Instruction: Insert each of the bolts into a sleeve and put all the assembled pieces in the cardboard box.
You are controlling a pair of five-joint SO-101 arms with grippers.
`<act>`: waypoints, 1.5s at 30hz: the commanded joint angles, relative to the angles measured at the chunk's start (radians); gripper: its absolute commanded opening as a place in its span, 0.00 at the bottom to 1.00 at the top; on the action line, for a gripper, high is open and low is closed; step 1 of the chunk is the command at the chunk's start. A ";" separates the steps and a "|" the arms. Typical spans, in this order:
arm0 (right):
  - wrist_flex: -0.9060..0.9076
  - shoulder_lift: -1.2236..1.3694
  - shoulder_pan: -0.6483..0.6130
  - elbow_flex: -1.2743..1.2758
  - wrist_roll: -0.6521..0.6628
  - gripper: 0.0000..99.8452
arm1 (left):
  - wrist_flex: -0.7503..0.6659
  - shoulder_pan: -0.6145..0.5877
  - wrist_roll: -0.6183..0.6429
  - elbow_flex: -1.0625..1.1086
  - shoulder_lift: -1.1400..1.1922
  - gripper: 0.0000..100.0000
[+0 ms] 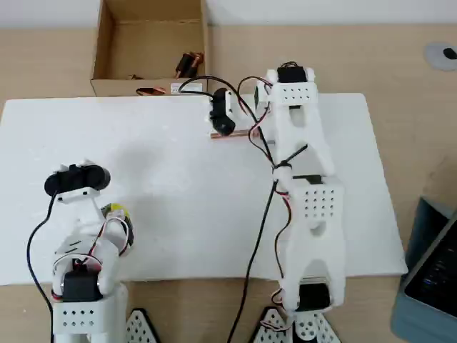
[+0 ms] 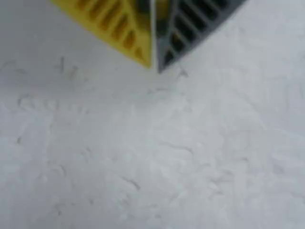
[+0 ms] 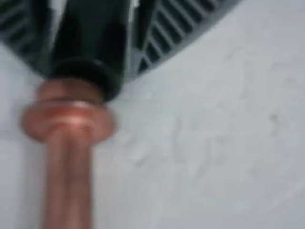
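My right gripper is shut on an assembled piece: a black sleeve with a copper bolt sticking out of it, flange against the sleeve's end. In the high view this copper bolt lies level just above the white foam board, a little below the cardboard box. Several copper and black pieces lie inside the box. My left gripper is shut with nothing in it, its yellow and grey tips close over bare foam. The left arm sits folded at the board's near left.
Black cables run along the right arm across the board. A grey case stands off the board's right edge. A small grey object lies at the far right of the wooden table.
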 commanded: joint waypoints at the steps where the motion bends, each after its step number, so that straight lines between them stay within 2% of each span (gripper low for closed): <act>1: 0.009 0.010 -0.015 -0.018 0.005 0.06 | -0.002 -0.009 0.003 -0.002 -0.005 0.00; 5: 0.041 0.010 -0.016 -0.025 0.002 0.01 | -0.002 -0.009 0.003 -0.002 -0.005 0.00; 15: 0.203 0.010 -0.016 -0.242 -0.054 0.01 | -0.002 -0.003 -0.003 -0.002 -0.005 0.00; 23: 0.262 0.008 -0.016 -0.417 -0.167 0.01 | -0.002 0.000 -0.005 -0.002 -0.005 0.00; 28: 0.264 -0.048 -0.015 -0.475 -0.287 0.01 | -0.002 0.000 -0.005 -0.002 -0.005 0.00; 35: 0.264 -0.263 -0.008 -0.348 -0.460 0.01 | -0.002 0.000 -0.005 -0.002 -0.005 0.00; 45: 0.264 -0.707 -0.008 0.074 -0.779 0.01 | -0.002 0.000 -0.005 -0.002 -0.005 0.00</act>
